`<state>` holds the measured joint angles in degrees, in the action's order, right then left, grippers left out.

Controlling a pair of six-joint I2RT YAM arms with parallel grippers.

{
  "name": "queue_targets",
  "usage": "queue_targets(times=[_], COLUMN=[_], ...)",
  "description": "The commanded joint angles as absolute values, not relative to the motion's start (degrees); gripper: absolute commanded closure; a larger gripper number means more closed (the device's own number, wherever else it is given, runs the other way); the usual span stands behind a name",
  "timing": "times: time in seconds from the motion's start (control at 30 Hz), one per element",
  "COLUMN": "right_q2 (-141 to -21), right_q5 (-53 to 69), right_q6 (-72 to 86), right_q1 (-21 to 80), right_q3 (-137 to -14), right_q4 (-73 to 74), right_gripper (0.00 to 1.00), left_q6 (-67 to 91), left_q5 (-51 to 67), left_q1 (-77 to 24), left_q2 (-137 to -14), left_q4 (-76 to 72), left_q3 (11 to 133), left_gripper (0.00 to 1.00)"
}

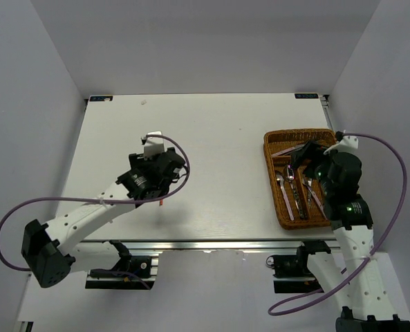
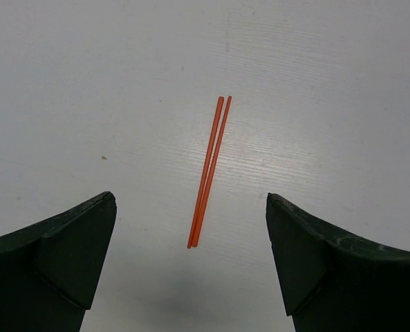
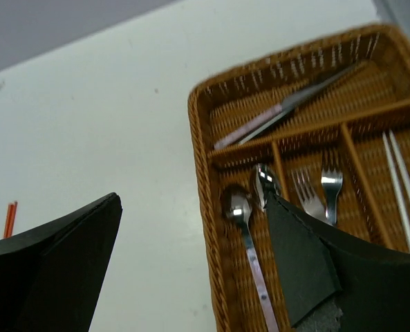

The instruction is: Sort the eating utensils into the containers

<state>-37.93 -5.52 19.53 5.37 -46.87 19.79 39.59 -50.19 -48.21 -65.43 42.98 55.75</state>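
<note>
The two dark fingers (image 2: 66,256) of the left gripper (image 2: 189,199) stood wide apart with nothing held between them. The pair of thin red-orange chopsticks (image 2: 208,173) lay side by side on the white table (image 2: 87,83). Their near tips fell in the gap between the fingertips, touching neither, and their far ends ran ahead and slightly to the right.

The right gripper (image 3: 191,200) was likewise spread open and held nothing. Its right-hand finger (image 3: 308,263) hung over the rectangular brown woven wicker tray (image 3: 199,166), its left one over the table beside it. Below, two silver spoons (image 3: 238,207) lay in the leftmost narrow compartment and two silver forks (image 3: 331,187) in the next. Two thin white chopsticks (image 3: 398,180) lay further right. Slim knives (image 3: 287,107), one pink-handled, lay slantwise in the long crosswise section beyond.

Small dark tags (image 1: 101,98) sat at the table's far corners, their writing too small to read.

Seen from above, the left arm stretched diagonally from its base toward the table's left-middle, wrist bent downward. The right arm rose folded from its base, wrist hanging over the tray at the table's right side.
</note>
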Motion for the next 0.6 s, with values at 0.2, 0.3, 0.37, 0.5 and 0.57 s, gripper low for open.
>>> queue_targets(times=[0.2,0.3,0.37,0.5,0.57], right_q2=[-39.9,-40.2,-39.2,-35.9,-36.5], right_q5=[7.0,9.0,9.8,19.7,15.5], right_q6=[23.0,27.2,35.3,34.3,35.2], right_q1=[8.8,8.9,8.9,9.1,9.1], right_q3=[-48.0,-48.1,-46.9,-41.8,-41.8], right_q4=[14.9,12.2,12.7,2.9,3.8], right_gripper=[0.11,0.11,0.1,0.11,0.11], left_q6=[33.4,32.5,32.3,31.6,30.9], left_q5=[-40.1,-38.5,-35.8,-32.4,-28.4], left_q1=[-38.5,-38.0,-36.5,-33.7,-31.7], left_q2=[-82.0,-84.1,-84.3,-83.0,-82.4], left_q4=[38.9,39.7,39.2,37.7,35.2], left_q3=[66.8,70.0,69.9,67.6,65.5], left_gripper=[0.02,0.02,0.02,0.02,0.02])
